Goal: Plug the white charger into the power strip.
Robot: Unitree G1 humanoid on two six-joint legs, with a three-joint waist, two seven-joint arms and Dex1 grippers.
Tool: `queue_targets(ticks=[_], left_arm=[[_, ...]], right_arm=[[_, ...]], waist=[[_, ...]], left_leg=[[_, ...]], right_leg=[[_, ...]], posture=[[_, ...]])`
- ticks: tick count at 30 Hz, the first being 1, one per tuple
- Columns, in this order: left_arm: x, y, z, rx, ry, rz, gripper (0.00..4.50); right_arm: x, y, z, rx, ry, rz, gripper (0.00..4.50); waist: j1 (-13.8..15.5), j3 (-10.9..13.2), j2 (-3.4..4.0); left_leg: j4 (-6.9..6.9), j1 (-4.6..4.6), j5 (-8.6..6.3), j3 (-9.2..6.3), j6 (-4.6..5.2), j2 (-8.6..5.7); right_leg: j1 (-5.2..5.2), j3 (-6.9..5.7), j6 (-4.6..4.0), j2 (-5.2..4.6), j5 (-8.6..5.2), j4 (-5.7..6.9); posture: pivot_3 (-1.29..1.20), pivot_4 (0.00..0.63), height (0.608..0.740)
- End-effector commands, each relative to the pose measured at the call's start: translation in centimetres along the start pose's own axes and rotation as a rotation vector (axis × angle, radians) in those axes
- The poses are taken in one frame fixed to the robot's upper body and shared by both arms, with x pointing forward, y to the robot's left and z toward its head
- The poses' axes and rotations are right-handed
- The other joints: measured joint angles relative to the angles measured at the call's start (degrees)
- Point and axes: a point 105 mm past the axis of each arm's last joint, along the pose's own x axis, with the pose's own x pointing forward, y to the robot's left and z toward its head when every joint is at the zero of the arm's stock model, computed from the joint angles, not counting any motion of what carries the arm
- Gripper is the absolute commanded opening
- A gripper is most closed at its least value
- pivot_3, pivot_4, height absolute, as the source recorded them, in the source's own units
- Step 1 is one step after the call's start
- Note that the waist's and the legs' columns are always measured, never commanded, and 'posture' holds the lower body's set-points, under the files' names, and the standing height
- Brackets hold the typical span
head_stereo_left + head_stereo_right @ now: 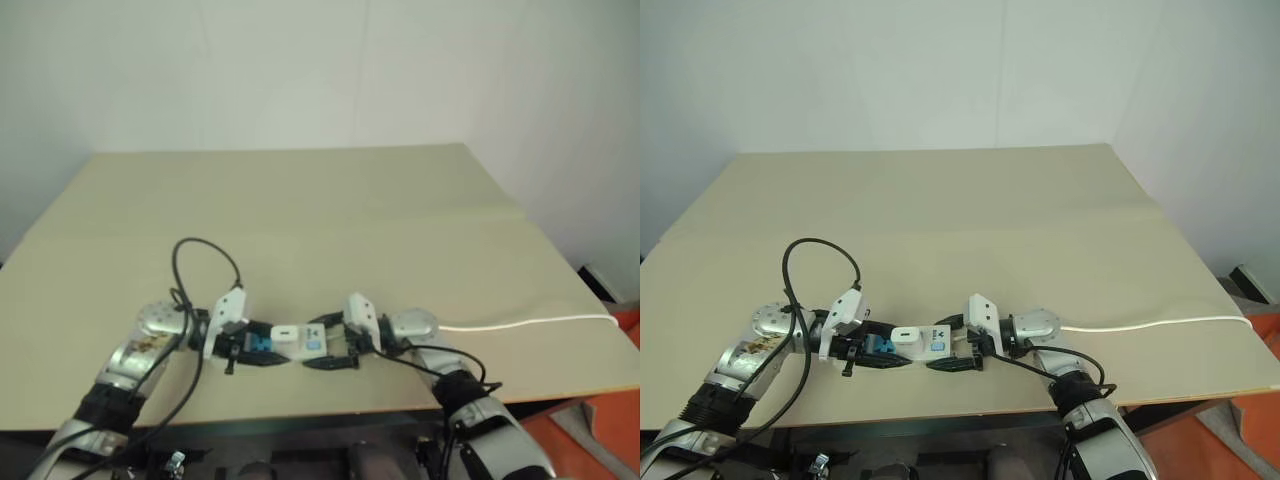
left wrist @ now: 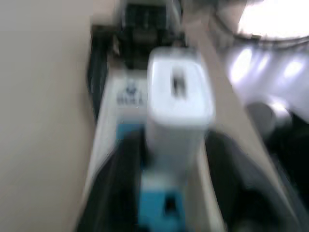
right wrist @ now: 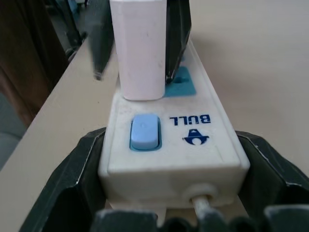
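Left gripper fingers parted around white charger, seated upright on power strip held by right gripper; only release left.

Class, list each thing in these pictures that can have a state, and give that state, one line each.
charger: upright, seated on the strip's socket
strip: flat on the table, clamped at its switch end
left gripper: open, fingers flanking the charger
right gripper: shut on the strip
cord: trailing across the table
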Motion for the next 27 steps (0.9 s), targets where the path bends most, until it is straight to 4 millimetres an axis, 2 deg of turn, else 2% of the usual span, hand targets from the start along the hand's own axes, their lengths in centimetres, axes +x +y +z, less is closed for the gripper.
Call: queue_targets(ticks=[1,4,6,9,14,18,21,23,27], left_arm=[[0.2,-0.7,-3.4,-0.115,0.097,0.013,3.54],[0.3,-0.7,-3.3,-0.115,0.087,0.017,4.41],[0.2,-0.6,-2.9,-0.109,0.072,0.021,4.46],[-0.4,-0.3,-2.3,-0.066,0.078,0.030,4.50],[-2.5,0.5,-0.7,0.006,0.081,0.063,4.50],[-4.2,0.7,0.8,0.064,0.078,0.076,4.50],[-5.7,0.7,2.0,0.107,0.083,0.098,4.50],[-6.8,0.4,2.7,0.129,0.092,0.101,4.50],[-8.9,-0.4,3.2,0.151,0.145,0.115,4.50]], right_arm=[[-0.3,-0.4,0.2,0.006,-0.009,-0.025,3.43],[-0.3,-0.4,0.2,0.005,-0.007,-0.026,3.43],[-0.3,-0.4,0.2,0.011,-0.007,-0.025,3.43],[-0.3,-0.4,0.2,0.025,-0.007,-0.018,4.44],[-0.6,-0.6,0.3,-0.007,-0.005,-0.052,4.44],[-2.0,-0.7,0.9,-0.028,0.000,-0.064,4.44],[-4.5,-0.9,1.9,-0.057,-0.004,-0.122,4.44],[-6.3,-0.6,2.6,-0.081,0.000,-0.160,4.44],[-9.7,0.4,3.8,-0.099,0.028,-0.217,4.44]], waist=[[0.12,-0.04,0.06],[0.41,-0.05,0.08],[0.41,-0.05,0.08],[0.38,-0.05,0.08],[0.35,-0.04,0.08],[0.78,0.10,0.12],[1.65,0.15,0.12],[1.99,0.32,0.13],[2.39,0.91,0.15]], left_leg=[[0.00,0.02,0.00,0.00,0.00,0.00],[-0.01,0.04,0.00,0.00,0.00,0.01],[-0.01,0.04,0.00,0.00,0.00,0.00],[-0.01,0.02,0.00,0.00,0.00,0.01],[-0.02,-0.03,0.00,0.00,0.00,0.03],[-0.01,-0.35,0.00,0.01,0.00,0.03],[0.12,-0.94,0.01,0.00,0.00,0.02],[0.33,-1.70,0.02,-0.05,-0.01,0.02],[0.40,-1.84,0.01,-0.03,-0.02,-0.08]], right_leg=[[0.02,0.01,0.00,0.00,0.00,0.00],[0.02,0.00,-0.08,0.02,-0.05,0.00],[0.02,0.01,-0.13,0.02,-0.08,0.00],[0.00,0.01,-0.08,0.03,-0.04,0.00],[-0.08,0.02,-0.07,0.05,-0.04,0.00],[-0.35,0.01,-0.03,0.05,-0.01,-0.01],[-0.87,-0.01,0.01,0.04,0.03,0.00],[-1.49,-0.08,0.05,0.04,0.13,0.03],[-1.53,-0.09,0.07,-0.10,0.15,-0.02]], posture=[[0.00,0.150,0.740],[0.00,0.150,0.740],[0.00,0.150,0.740],[0.00,0.150,0.740],[0.00,0.150,0.740],[0.00,0.150,0.740],[0.00,0.150,0.740],[0.00,0.150,0.740],[0.00,0.150,0.740]])
